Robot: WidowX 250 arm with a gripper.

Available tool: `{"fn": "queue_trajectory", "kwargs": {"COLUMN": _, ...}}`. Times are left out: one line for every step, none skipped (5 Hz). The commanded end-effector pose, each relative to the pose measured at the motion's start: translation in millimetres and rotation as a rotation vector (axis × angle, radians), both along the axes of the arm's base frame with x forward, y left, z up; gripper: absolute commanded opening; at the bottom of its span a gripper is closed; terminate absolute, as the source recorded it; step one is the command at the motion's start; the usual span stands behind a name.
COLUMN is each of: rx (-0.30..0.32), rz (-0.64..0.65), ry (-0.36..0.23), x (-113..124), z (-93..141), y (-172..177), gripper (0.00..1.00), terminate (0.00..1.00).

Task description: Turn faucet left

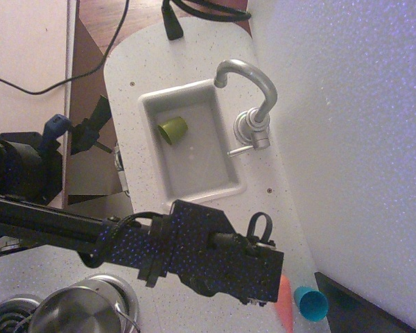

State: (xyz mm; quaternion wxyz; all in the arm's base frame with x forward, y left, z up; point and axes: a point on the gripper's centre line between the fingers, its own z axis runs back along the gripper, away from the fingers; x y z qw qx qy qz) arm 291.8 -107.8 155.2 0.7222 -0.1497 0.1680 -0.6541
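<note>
The faucet [255, 89] is shiny silver metal and stands at the right rim of a small white sink [222, 186]. Its arched spout reaches up and left, with the outlet over the sink's top right corner. Its round base [251, 129] has a thin lever [238, 150] pointing left toward the basin. My gripper [285, 309] hangs from a black arm at the bottom of the view, well below the faucet and apart from it. No fingertip shows past the black body, so I cannot tell how the jaws stand.
A green cup [173, 129] lies on its side in the sink. A teal cup [310, 303] lies beside the gripper at lower right. A metal pot [80, 313] sits at bottom left. A white wall [353, 139] runs along the right. Black cables [194, 10] lie at the top.
</note>
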Motion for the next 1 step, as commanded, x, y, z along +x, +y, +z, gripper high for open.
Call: {"fn": "queue_trajectory", "kwargs": {"rx": -0.016, "rz": 0.000, "ry": -0.047, "x": 0.1, "z": 15.5, "y": 0.3, "gripper": 1.00, "terminate": 1.00}}
